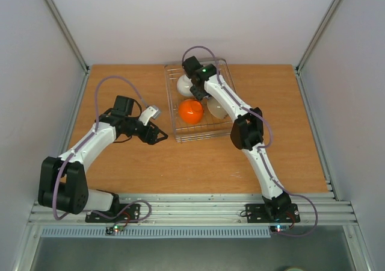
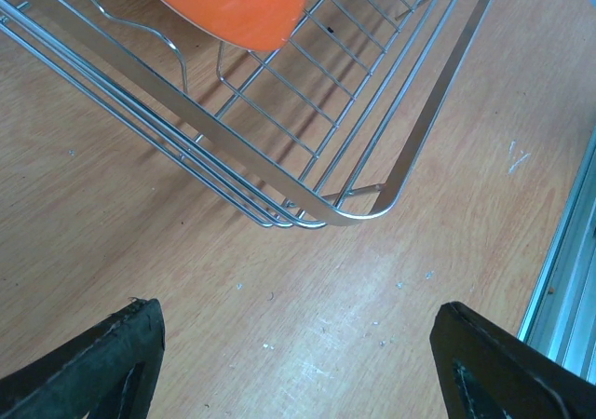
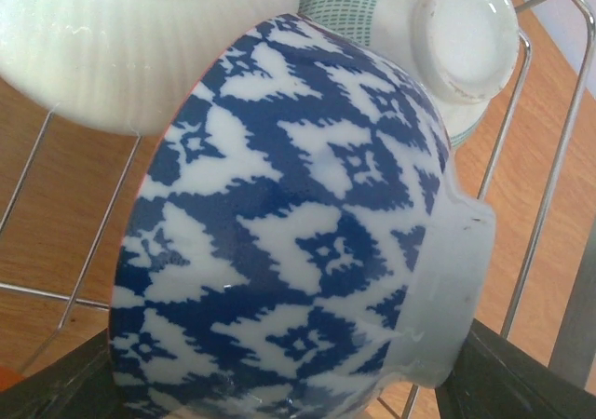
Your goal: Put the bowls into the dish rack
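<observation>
Right gripper [image 3: 284, 337]: jaws spread wide inside the silver wire dish rack [image 3: 533, 149]. Whether they press on what lies between them cannot be told.
Blue-and-white patterned ceramic bowl [image 3: 298, 223]: fills the gap between the right jaws, tipped on its side, with its foot ring by one finger and its rim by the other.
Beyond the right jaws: a ribbed white bowl [image 3: 130, 37] and a white bowl with green dashes [image 3: 438, 37], foot toward the camera. Both sit just past the patterned one and seem to touch it.
Left gripper [image 2: 298, 309]: jaws apart and empty, over the brown wooden table [image 2: 140, 214]. The rack's corner lies just ahead, and the glossy orange bowl [image 2: 242, 0] lies further ahead, inside it.
Step in hand: by my judgement, seating the patterned bowl among its neighbours.
Doing it well: let it lean fully on wire and neighbour before freeing it. Then draw the jaws straight back so neither finger drags the rim or foot and rolls it.
Hard to make out: the contact under the bowl is hidden by its own body. The finger pads are cut off at the frame's edge. From above, the right arm covers this bowl entirely.
</observation>
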